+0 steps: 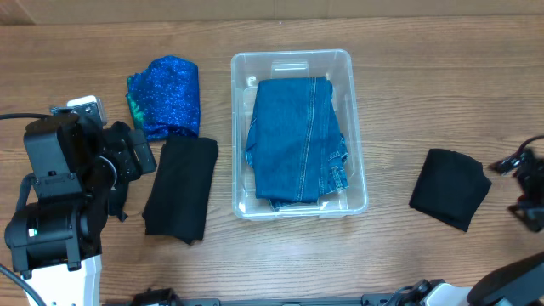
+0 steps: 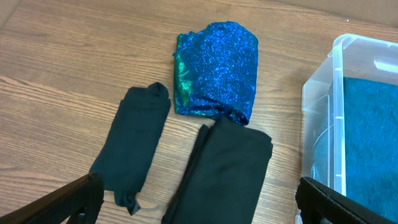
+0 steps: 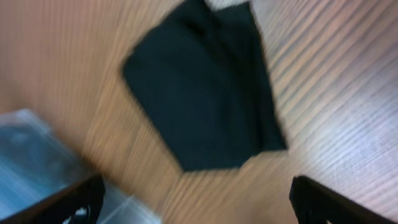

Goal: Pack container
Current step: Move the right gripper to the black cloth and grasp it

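Denim fills most of your container (image 1: 291,56); the clear bin sits at the middle of the wooden table (image 1: 408,93), and the folded jeans (image 1: 297,140) lie flat inside it, running lengthwise. To its left you have a sparkly blue cloth (image 1: 166,95) on the far side and a folded black cloth (image 1: 181,189) on the near side, the two touching; the left wrist view shows a smaller black piece (image 2: 134,146) just beside them, further from the bin. Your left gripper (image 2: 200,210) hangs above these with its fingers spread wide and nothing between them. To the right of the bin, well apart from it, lies another folded black cloth (image 1: 450,189); your right gripper (image 3: 199,208) is above it, fingers likewise wide apart and empty; that view is blurred.
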`<action>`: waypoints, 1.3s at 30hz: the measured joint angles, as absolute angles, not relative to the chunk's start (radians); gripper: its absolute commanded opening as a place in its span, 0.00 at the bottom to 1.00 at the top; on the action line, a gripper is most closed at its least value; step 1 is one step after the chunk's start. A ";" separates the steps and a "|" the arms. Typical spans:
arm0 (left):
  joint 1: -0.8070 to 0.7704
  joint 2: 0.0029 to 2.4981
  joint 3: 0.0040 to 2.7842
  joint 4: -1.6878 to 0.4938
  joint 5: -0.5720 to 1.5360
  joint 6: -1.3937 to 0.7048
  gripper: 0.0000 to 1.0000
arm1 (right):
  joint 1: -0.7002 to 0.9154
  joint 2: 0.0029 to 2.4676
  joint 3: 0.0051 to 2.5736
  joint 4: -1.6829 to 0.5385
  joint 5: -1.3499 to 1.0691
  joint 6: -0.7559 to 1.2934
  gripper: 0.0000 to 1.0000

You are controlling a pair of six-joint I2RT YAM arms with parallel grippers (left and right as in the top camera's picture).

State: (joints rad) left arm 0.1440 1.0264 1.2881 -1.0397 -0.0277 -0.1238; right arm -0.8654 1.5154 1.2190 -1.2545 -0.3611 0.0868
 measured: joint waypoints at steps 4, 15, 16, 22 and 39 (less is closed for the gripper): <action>0.144 1.026 1.288 -1.040 -0.028 -0.124 1.00 | -0.877 1.517 1.068 -1.069 -0.363 0.080 1.00; 0.144 1.026 1.288 -1.045 -0.028 -0.124 1.00 | -0.876 1.517 0.881 -0.838 -0.350 0.077 1.00; 0.144 1.026 1.288 -1.044 -0.028 -0.124 1.00 | -0.876 1.517 0.869 -0.825 -0.350 0.078 1.00; 0.144 1.026 1.288 -1.044 -0.028 -0.124 1.00 | -0.876 1.517 0.811 -0.743 -0.348 0.082 1.00; 0.144 1.026 1.288 -1.048 -0.028 -0.124 1.00 | -0.878 1.488 0.646 -0.458 -0.431 0.141 0.97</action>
State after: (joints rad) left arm 0.1440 1.0264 1.2881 -1.0481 -0.0277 -0.1238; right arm -0.8776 1.4876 0.6464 -0.4580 -0.4313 0.1410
